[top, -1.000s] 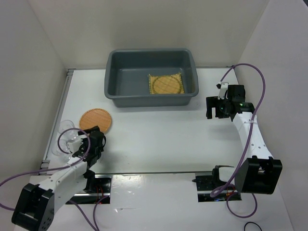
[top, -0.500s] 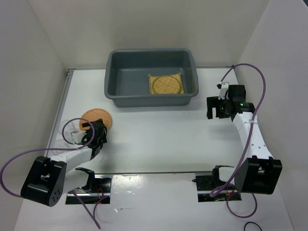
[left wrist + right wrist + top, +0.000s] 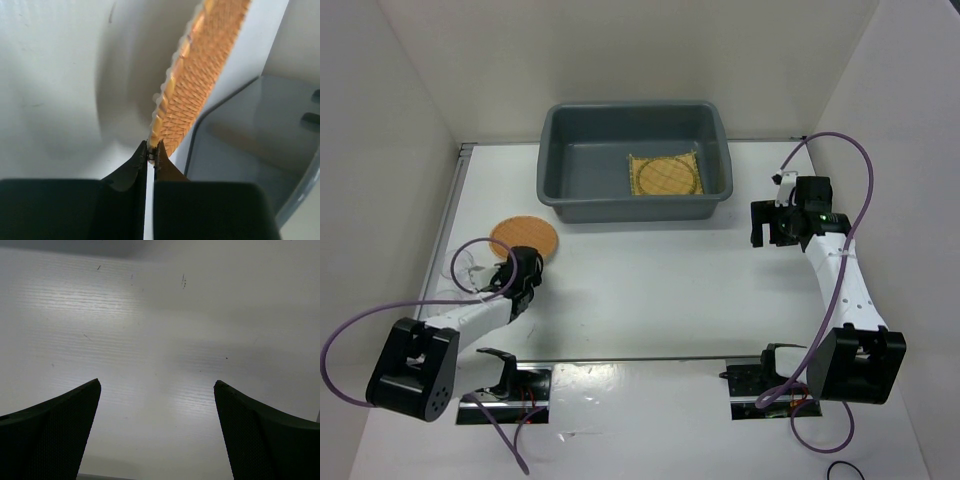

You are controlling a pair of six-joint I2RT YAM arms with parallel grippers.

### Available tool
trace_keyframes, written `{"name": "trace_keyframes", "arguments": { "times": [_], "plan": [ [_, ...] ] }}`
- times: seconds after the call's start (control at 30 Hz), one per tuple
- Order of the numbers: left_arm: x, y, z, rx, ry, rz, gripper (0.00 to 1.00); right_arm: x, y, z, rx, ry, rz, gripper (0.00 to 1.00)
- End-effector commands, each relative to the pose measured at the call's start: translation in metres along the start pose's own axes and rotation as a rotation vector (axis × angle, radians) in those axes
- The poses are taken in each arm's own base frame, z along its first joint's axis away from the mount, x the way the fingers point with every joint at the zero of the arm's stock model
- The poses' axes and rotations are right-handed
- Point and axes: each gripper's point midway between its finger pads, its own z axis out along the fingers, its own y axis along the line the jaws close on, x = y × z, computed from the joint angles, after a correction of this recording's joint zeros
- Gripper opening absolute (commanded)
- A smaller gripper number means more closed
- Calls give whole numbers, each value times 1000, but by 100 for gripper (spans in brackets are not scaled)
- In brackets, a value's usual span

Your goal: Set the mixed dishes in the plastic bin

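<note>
my left claw (image 3: 152, 153) is pinched right down, tips nearly meeting, on the near rim of the round orange-brown mat (image 3: 200, 85). holding it by the edge makes sense: the mat is flat and thin, nothing else to grab, so a thin bite on the woven rim is the only grip on offer. in the wrist view the mat runs up and away from my tips, and i can't tell if the far side is off the table (image 3: 650, 290) or lying on it. the top view shows it flat-ish, just ahead of my claw on the left side of the table, just short of the plastic bin (image 3: 630, 208).

the bin sits at the far middle, long side toward me. inside, on its right half, the square yellow mat (image 3: 633, 191) lies flat with the round yellow mat (image 3: 667, 176) on top. the left half of the bin floor is bare, so i judge that's the easy drop for this one.

something clear and faint (image 3: 463, 268) is just left of my wrist, probably the cups, too washed out to count.

my right claw (image 3: 157, 384) is spread wide, holding nothing, only bare table under it. it hangs off the right end of the bin, apart from it, i guess parked clear of my left arm's path.

step in hand: grip made, lift and carry to the bin not yet done. risk: a thin edge grip could let the mat droop or slip.
</note>
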Motion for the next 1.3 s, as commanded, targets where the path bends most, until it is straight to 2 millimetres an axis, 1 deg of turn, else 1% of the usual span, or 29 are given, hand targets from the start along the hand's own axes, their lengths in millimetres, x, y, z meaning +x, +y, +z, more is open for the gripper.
{"name": "trace_keyframes", "arguments": {
  "times": [0.0, 0.03, 0.07, 0.1, 0.17, 0.2, 0.23, 0.27, 0.33, 0.37, 0.43, 0.5, 0.57, 0.6, 0.63, 0.7, 0.8, 0.83, 0.9, 0.93, 0.97, 1.0, 1.07, 1.1, 1.13, 1.17, 1.2, 1.23, 1.27],
  "plan": [
    [-4, -2, -8, -29, -10, 23, 0, -3, -2, -1, 2, -18, -6, 98],
    [0, -2, -13, -30, 12, 31, 0, -3, -2, -1, 2, -18, -6, 98],
    [2, -13, -21, -10, 25, 38, 0, -3, -2, -1, 2, -18, -6, 98],
    [7, -17, -28, -2, 42, 64, 0, -3, -2, -1, 2, -18, -6, 98],
    [6, -24, -42, 9, 55, 109, 0, -5, -2, -1, 4, -27, -7, 98],
    [11, -33, -50, 20, 92, 123, 0, -5, -5, -1, 10, -27, 0, 98],
    [12, -35, -56, 20, 107, 150, 0, -5, -5, -1, 10, -27, 0, 98],
    [10, -28, -61, -10, 115, 178, 0, -5, -5, -1, 10, -27, 0, 98],
    [12, -37, -81, 44, 173, 197, 0, -1, -5, 0, 8, -18, 1, 98],
    [12, -51, -99, 116, 207, 177, 0, -1, -5, 0, 8, -18, 1, 98],
    [15, -55, -115, 179, 275, 154, 0, -4, -5, 1, 10, -27, 0, 98],
    [16, -54, -129, 243, 338, 126, 0, -4, -5, 1, 10, -27, 0, 98],
    [24, -52, -140, 275, 414, 131, 0, -4, -5, 1, 10, -27, 0, 98],
    [28, -45, -138, 274, 436, 154, 0, -4, -5, 1, 10, -27, 0, 98],
    [37, -40, -140, 271, 486, 172, 0, -4, -5, 1, 10, -27, 0, 98],
    [45, -35, -139, 275, 519, 223, 0, -4, -5, 1, 10, -27, 0, 98],
    [55, -57, -146, 343, 536, 337, 0, -4, -5, 1, 10, -27, 0, 98],
    [63, -81, -156, 384, 557, 376, 0, -4, -5, 1, 10, -27, 0, 98],
    [70, -104, -164, 442, 558, 504, 0, -4, -5, 1, 10, -27, 0, 98],
    [78, -108, -159, 419, 566, 553, 0, -6, -5, 1, 11, -36, -1, 98],
    [80, -141, -173, 481, 558, 563, 0, -6, -5, 1, 11, -36, -2, 98],
    [88, -143, -170, 466, 566, 606, 0, -4, -5, 0, 11, -36, -2, 98],
    [101, -161, -181, 519, 605, 612, 0, -3, -7, 0, 20, -35, -1, 98],
    [111, -176, -180, 537, 616, 609, 0, -3, -7, 0, 20, -34, -1, 98],
    [120, -183, -183, 552, 651, 611, 0, -5, -6, -2, 21, -43, -3, 98],
    [133, -184, -168, 524, 667, 637, 0, -5, -6, -2, 21, -44, -3, 98],
    [141, -215, -180, 595, 673, 630, 0, -5, -6, -2, 21, -44, -3, 98],
    [152, -229, -186, 636, 713, 628, 0, -6, -6, -5, 23, -54, -4, 98],
    [168, -229, -168, 604, 736, 641, 0, -9, -7, -5, 24, -63, -5, 98]
  ]
}}
